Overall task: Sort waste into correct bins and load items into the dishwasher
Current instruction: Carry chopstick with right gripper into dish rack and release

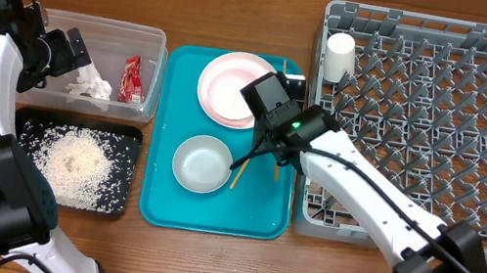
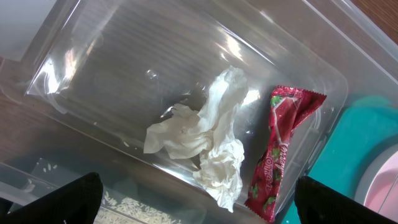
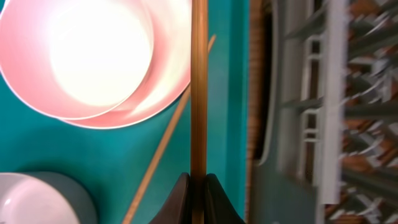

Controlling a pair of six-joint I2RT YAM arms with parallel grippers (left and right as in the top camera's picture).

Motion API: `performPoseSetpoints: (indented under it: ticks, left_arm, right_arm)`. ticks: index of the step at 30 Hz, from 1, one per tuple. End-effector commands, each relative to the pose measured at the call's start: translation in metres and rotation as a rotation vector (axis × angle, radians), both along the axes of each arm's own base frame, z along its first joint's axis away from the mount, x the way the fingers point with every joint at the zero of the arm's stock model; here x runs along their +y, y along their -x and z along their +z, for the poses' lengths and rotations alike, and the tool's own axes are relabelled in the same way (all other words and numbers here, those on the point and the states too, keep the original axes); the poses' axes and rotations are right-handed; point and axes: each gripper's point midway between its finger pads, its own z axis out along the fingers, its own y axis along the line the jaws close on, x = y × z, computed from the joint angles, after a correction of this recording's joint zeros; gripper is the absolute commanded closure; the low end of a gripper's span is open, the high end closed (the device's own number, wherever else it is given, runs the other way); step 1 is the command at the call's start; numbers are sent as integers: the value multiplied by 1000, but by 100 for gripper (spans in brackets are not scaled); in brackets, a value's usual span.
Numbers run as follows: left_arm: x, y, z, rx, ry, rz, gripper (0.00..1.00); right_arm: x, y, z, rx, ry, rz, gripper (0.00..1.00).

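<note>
My right gripper (image 3: 198, 190) is shut on a wooden chopstick (image 3: 198, 87), held upright in the right wrist view over the teal tray (image 1: 260, 214). A second chopstick (image 3: 163, 146) lies slanted on that tray. A pink bowl (image 3: 93, 53) sits on the pink plate (image 1: 235, 87), with a grey-white bowl (image 1: 202, 163) below it. A white cup (image 1: 339, 56) stands in the grey dish rack (image 1: 441, 140). My left gripper (image 2: 199, 208) hangs open above the clear tub (image 2: 124, 56), which holds a crumpled tissue (image 2: 208, 140) and a red wrapper (image 2: 280, 155).
A black tray (image 1: 129, 137) covered with rice grains (image 1: 75, 163) lies in front of the clear tub. The dish rack's near wall (image 3: 280, 174) stands just right of my right gripper. Bare wooden table surrounds the trays.
</note>
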Motion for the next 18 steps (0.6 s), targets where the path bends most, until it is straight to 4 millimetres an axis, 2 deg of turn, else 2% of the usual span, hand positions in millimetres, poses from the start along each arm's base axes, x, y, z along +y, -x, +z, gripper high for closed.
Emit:
performPoseSetpoints:
  ticks: [1,5,9,12,13,14,18]
  left_arm:
    - [-2,-3,19,-41,-31,-25,0]
    - [-2,-3,19,-41,-31,-25,0]
    - [-2,-3,19,-41,-31,-25,0]
    - [-2,-3,19,-41,-31,-25,0]
    - [-2,-3,19,-41,-31,-25,0]
    - [-2,-3,19,-41,-32,-24,0]
    - [-2,-3,19,-41,-31,-25,0]
  right_arm:
    - [-23,-16,52,-161,71,-4,96]
    - [-42,-23,72,-220,83,-56,96]
    - [-68,-30,82,-227,106,-81,96]
    - [-100,-37,81,-206,127,-150,96]
    - [-119,-39,77,-176,128,-190,96]
    - [-129,-40,74,-150,121,-196,96]
    - [-147,-45,68,-99,125,-123,96]
